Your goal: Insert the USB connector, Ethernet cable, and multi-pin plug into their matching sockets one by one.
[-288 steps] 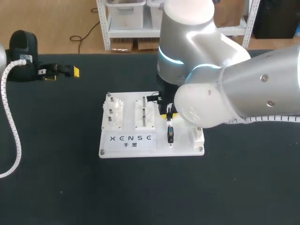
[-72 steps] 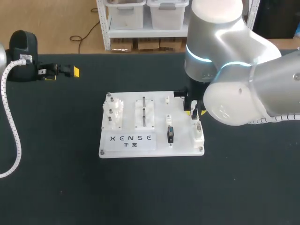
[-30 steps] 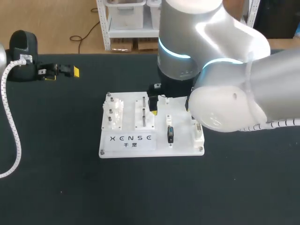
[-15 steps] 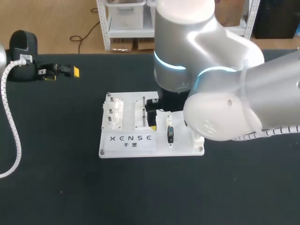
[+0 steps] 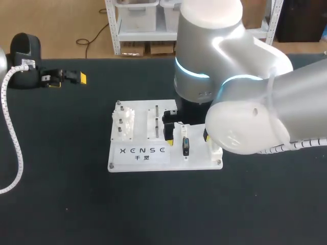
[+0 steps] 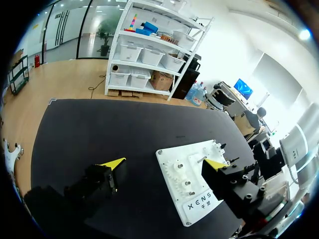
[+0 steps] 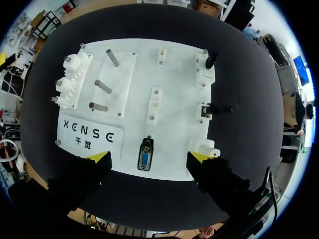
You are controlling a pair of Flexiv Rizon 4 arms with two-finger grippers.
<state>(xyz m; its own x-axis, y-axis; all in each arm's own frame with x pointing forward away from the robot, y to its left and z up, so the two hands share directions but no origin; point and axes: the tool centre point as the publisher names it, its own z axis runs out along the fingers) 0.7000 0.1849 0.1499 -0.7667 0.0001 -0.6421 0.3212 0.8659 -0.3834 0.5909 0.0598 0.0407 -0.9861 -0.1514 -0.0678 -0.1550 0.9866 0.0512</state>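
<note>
While the right gripper (image 7: 148,157) hangs spread and empty over the white board (image 7: 179,99) on the black table (image 5: 61,194), the left gripper (image 6: 164,164) sits well apart, likewise spread.

Silver-grey right arm (image 5: 255,97) with rounded joints and a glowing cyan ring (image 5: 190,72). Black, yellow-tipped right end effector (image 7: 149,157). White ribbed cable (image 5: 13,138) at left.

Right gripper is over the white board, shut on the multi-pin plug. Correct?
Not shut. The right wrist view shows the right gripper over the white board but open. Its fingers stand wide apart, clear of the multi-pin plug, which lies on the board between them.
</note>
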